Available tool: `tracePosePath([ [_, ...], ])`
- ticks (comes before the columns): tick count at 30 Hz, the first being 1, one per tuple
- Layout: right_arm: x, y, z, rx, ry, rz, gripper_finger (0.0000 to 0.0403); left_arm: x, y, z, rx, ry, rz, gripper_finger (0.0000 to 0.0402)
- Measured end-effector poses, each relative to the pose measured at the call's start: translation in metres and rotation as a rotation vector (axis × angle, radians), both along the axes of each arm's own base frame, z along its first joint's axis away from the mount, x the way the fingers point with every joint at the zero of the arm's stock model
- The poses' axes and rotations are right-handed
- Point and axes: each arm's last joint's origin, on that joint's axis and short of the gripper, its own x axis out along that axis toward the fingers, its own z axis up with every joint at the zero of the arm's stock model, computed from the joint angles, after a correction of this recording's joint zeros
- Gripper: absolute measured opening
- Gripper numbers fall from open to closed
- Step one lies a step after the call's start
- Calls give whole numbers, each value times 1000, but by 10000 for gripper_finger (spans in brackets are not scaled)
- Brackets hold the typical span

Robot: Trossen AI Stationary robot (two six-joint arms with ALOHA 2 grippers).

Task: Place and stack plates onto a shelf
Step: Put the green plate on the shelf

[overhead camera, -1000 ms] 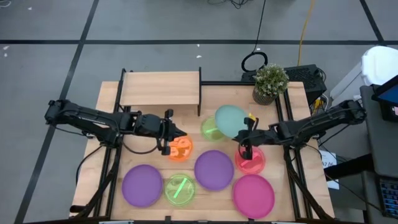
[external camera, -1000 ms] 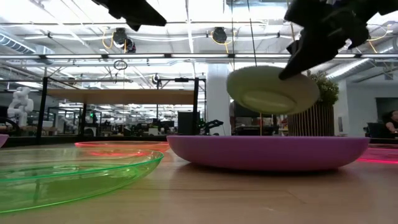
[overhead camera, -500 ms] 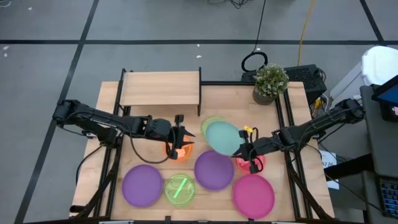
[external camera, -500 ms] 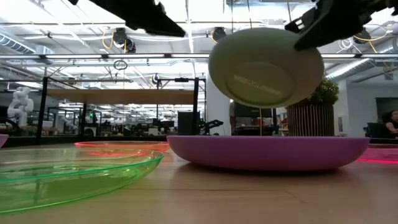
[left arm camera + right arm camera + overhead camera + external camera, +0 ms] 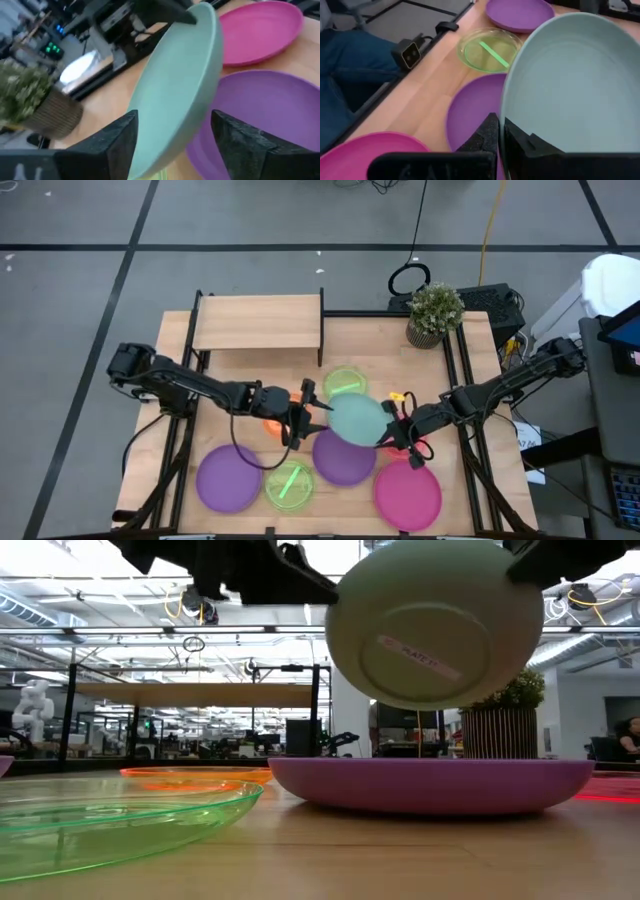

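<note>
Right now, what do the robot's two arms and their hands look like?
Both arms are dark, jointed and slender, with black cables looping alongside them. The left hand ends in two blocky matte-black fingers with flat inner faces. The right hand has the same black fingers, and a yellow tag sits near its wrist. No markings are legible.

**Teal plate swings to mid-table as left arm closes in**

The right gripper (image 5: 392, 423), still clamped on the teal plate (image 5: 357, 420), carries it away from the plant toward the table's front, over the purple plate (image 5: 343, 459). The left gripper (image 5: 310, 412) leaves the orange plate (image 5: 272, 423), moves right and spreads its fingers (image 5: 107, 142) around the teal plate's opposite rim.
</note>
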Motion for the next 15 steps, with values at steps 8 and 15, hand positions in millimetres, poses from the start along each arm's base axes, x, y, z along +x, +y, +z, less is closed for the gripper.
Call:
tracePosePath([
  [8, 6, 4, -12, 2, 61, 72, 0, 10, -6, -20, 55, 8, -175, 235],
  [15, 11, 7, -16, -1, 50, 113, 0, 11, -6, -24, 36, 21, -263, 155],
])
